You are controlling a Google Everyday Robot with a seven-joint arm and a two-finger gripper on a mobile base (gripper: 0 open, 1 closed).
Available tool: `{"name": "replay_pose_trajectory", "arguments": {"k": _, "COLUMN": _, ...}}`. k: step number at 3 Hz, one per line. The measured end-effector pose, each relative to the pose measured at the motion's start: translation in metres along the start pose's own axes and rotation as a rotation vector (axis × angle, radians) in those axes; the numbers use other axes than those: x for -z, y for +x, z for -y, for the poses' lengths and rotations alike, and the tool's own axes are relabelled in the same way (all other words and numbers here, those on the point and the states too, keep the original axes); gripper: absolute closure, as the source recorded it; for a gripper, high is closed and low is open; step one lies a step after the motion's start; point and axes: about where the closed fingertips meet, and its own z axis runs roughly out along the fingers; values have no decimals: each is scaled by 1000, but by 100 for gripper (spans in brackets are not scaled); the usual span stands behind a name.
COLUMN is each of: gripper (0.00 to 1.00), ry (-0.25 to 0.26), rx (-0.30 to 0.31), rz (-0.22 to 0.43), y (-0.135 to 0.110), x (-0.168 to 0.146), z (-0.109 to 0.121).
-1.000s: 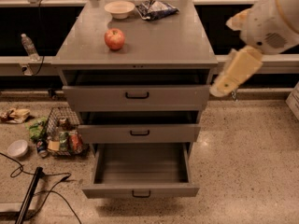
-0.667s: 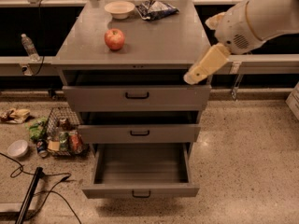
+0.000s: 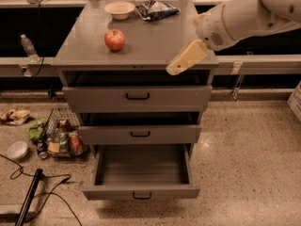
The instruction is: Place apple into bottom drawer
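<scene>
The red apple (image 3: 114,39) sits on the grey cabinet top (image 3: 155,44), left of centre. The bottom drawer (image 3: 141,173) is pulled open, and I see nothing inside it. Its front has a small black handle. My gripper (image 3: 180,63) hangs over the front right edge of the cabinet top, well to the right of the apple and holding nothing. The white arm reaches in from the upper right.
A white bowl (image 3: 119,8) and a dark snack bag (image 3: 155,8) lie at the back of the top. The two upper drawers (image 3: 137,97) are slightly open. A wire basket of litter (image 3: 61,138), a bowl (image 3: 18,149) and cables lie on the floor at the left.
The arm has swung leftward and slightly downward, bringing the gripper from beside the cabinet's right side to over its front right edge. The apple and drawers have not moved.
</scene>
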Motion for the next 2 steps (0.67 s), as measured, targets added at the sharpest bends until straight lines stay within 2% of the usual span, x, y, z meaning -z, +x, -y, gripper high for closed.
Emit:
{"name": "replay_pose_trajectory", "arguments": {"k": 1, "gripper": 0, "ry": -15, "rx": 0, "rz": 68, "y": -12, "x": -16, "z": 2}}
{"name": "replay_pose_trajectory", "arguments": {"k": 2, "gripper": 0, "ry": -5, "rx": -33, "rz": 169, "y": -32, "x": -53, "z": 29}}
